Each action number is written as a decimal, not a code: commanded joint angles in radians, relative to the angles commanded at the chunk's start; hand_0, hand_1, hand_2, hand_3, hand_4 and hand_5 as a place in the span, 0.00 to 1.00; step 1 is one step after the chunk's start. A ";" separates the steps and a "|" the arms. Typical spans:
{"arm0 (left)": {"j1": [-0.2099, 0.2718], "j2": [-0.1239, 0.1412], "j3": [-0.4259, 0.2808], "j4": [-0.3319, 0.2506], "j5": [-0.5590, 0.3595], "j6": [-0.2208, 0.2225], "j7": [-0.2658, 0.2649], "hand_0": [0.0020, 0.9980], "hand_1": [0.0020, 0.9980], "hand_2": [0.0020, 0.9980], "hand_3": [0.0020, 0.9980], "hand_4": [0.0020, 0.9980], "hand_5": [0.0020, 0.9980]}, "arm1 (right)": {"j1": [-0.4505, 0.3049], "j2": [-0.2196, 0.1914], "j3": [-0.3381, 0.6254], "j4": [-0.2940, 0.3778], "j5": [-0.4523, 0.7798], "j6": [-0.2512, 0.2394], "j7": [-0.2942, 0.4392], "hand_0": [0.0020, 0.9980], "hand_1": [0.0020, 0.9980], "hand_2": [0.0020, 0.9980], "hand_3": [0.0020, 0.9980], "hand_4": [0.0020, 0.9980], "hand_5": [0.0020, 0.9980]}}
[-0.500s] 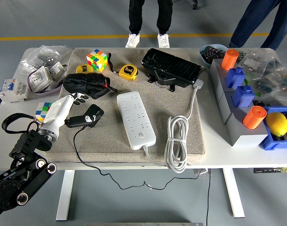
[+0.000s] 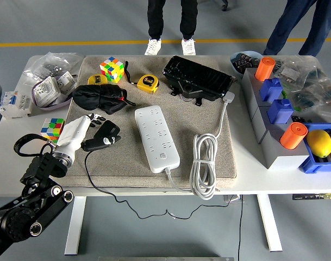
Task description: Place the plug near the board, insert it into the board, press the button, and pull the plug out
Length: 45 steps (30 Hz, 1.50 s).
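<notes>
The black plug (image 2: 105,135) with its thin black cable (image 2: 88,173) is on the grey mat (image 2: 219,163), left of the white power board (image 2: 156,136). My left hand (image 2: 95,129) is open around the plug's left end and does not yet grip it; a hand's width of mat lies between plug and board. The board lies lengthwise with its button (image 2: 164,158) at the near end. Its white cord (image 2: 204,163) is coiled to the right.
A black pouch (image 2: 99,98), two tape measures (image 2: 148,82) and a colour cube (image 2: 112,69) lie behind the hand. A second cube (image 2: 51,128) is at the left. A black case (image 2: 198,79) is at the back. Grey and blue bins (image 2: 274,136) are at the right. People stand at the far side.
My left hand has moved right and is open around the plug. The plug has not moved. The board has not moved.
</notes>
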 joint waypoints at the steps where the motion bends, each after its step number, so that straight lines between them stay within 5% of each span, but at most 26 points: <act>1: -0.003 -0.002 0.004 0.004 -0.001 0.003 -0.001 0.53 0.64 0.66 0.73 1.00 0.57 | 0.000 0.000 0.000 0.000 0.000 0.000 0.000 0.61 0.63 0.59 0.54 0.74 0.28; 11: -0.022 -0.019 0.017 0.045 0.004 0.023 0.009 0.46 0.59 0.61 0.70 1.00 0.49 | 0.001 -0.001 0.001 0.001 0.000 -0.001 0.002 0.61 0.63 0.59 0.54 0.74 0.28; 12: -0.023 -0.021 0.018 0.049 0.006 0.025 0.010 0.43 0.55 0.57 0.68 1.00 0.40 | 0.001 -0.001 0.002 0.001 0.000 -0.002 0.003 0.61 0.63 0.59 0.54 0.74 0.27; 17: -0.028 -0.028 0.020 0.063 0.005 0.039 0.007 0.43 0.55 0.57 0.68 1.00 0.40 | 0.001 -0.001 0.000 0.002 0.000 -0.002 0.005 0.61 0.63 0.59 0.54 0.74 0.27; 18: -0.028 -0.029 0.020 0.064 0.002 0.045 0.003 0.36 0.50 0.52 0.58 0.98 0.29 | 0.000 -0.001 0.000 0.002 -0.001 -0.002 0.005 0.61 0.63 0.59 0.54 0.73 0.27; 22: -0.034 -0.031 0.023 0.069 0.000 0.060 -0.004 0.36 0.50 0.52 0.58 0.98 0.29 | 0.002 0.000 0.000 0.001 -0.001 -0.003 0.006 0.61 0.63 0.59 0.54 0.73 0.27; 23: -0.035 -0.031 0.025 0.071 -0.002 0.064 -0.007 0.32 0.47 0.50 0.55 0.92 0.20 | 0.002 0.000 0.001 0.002 -0.002 -0.003 0.006 0.61 0.63 0.59 0.54 0.73 0.27; 45: -0.040 -0.032 0.032 0.068 -0.013 0.084 -0.037 0.25 0.43 0.45 0.54 0.83 0.03 | 0.002 0.000 0.003 0.002 -0.006 -0.005 0.008 0.61 0.63 0.58 0.54 0.73 0.27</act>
